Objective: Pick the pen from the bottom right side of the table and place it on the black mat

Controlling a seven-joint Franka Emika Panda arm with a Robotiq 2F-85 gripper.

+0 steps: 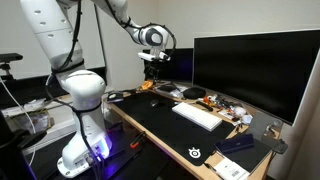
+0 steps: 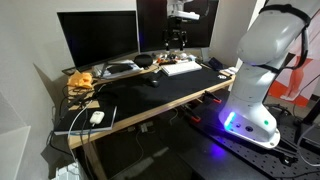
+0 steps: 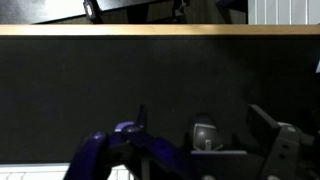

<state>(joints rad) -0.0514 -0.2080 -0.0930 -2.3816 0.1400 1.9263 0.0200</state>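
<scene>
In the wrist view the black mat (image 3: 160, 80) fills most of the picture, and the light wood edge of the table (image 3: 160, 30) runs across the top. The fingers of the gripper (image 3: 185, 150) are seen spread wide at the bottom, with nothing held between them, and no pen can be made out here. In an exterior view the gripper (image 1: 152, 62) hangs above the far end of the mat, well apart from the white keyboard (image 1: 197, 115) — small clutter lies beneath it, but a pen cannot be told from it. In an exterior view the gripper (image 2: 178, 40) is seen high above the white keyboard, and there too the pen is too small to be picked out. The step in hand is judged to be the approach: the pen should first be brought into the wrist view, the open jaws set across its barrel, and the descent made straight — so that it is not rolled aside.
</scene>
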